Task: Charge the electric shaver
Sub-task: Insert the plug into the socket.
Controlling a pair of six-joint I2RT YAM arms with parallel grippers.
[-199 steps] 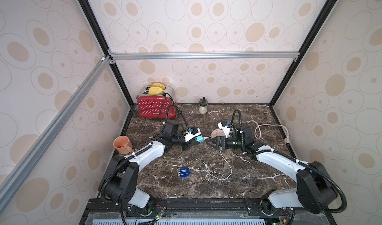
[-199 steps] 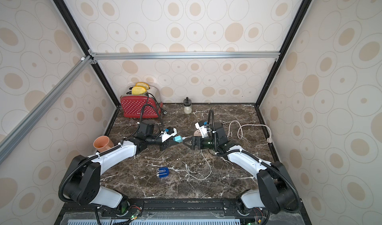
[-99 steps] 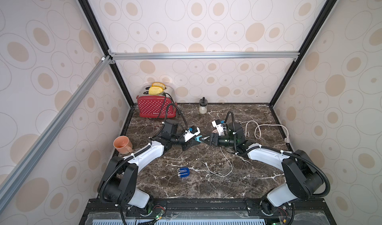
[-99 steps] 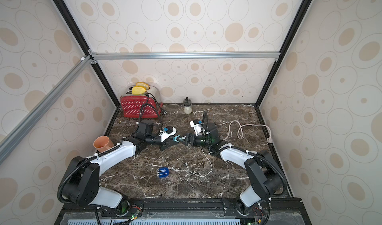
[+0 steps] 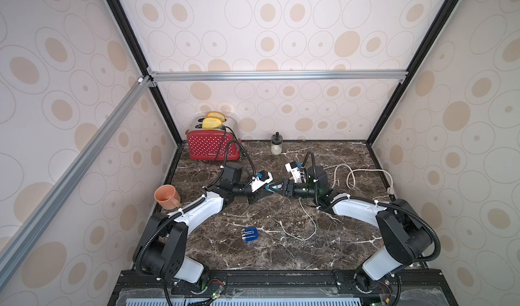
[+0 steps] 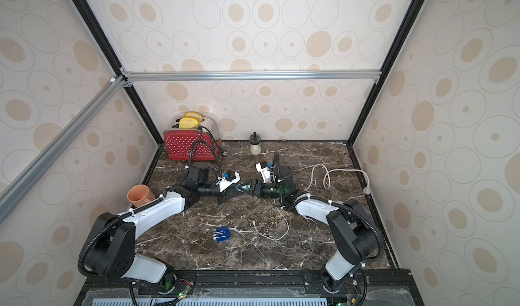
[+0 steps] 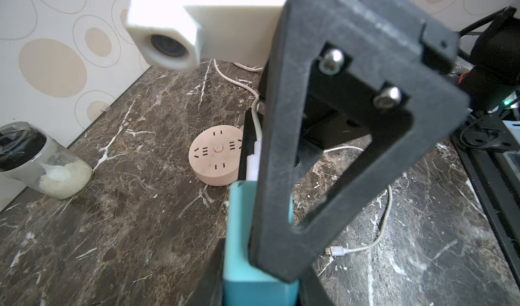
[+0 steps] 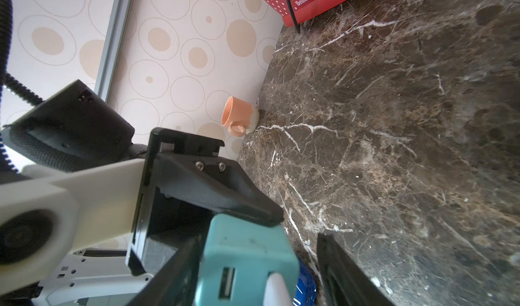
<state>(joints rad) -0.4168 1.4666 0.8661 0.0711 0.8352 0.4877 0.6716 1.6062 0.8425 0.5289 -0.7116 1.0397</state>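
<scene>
Seemingly on the adapter-and-cable step. Clamps teal adapter (image 7: 239, 234) in left end effector (image 5: 263, 194); straddles its port (image 8: 225, 282) with right end effector (image 5: 281, 189), jaws apart, white plug (image 8: 277, 289) between, grip unclear. Finds electric shaver (image 5: 250, 235) lower centre on bench (image 5: 281, 254), well apart. Needs right jaws closed on adapter next.

Lab test cell dressed as kitchen corner: wallpaper panels (image 5: 281, 23) on alu. frame (image 5: 275, 75), 2 robot arms (image 5: 202, 210) on a base rail (image 5: 281, 278). On the marble counter (image 5: 239, 258) stand kitchen props, e.g. red toaster (image 5: 211, 147) w/ bread (image 5: 212, 121), orange cup (image 5: 166, 196), jar (image 5: 276, 147).
</scene>
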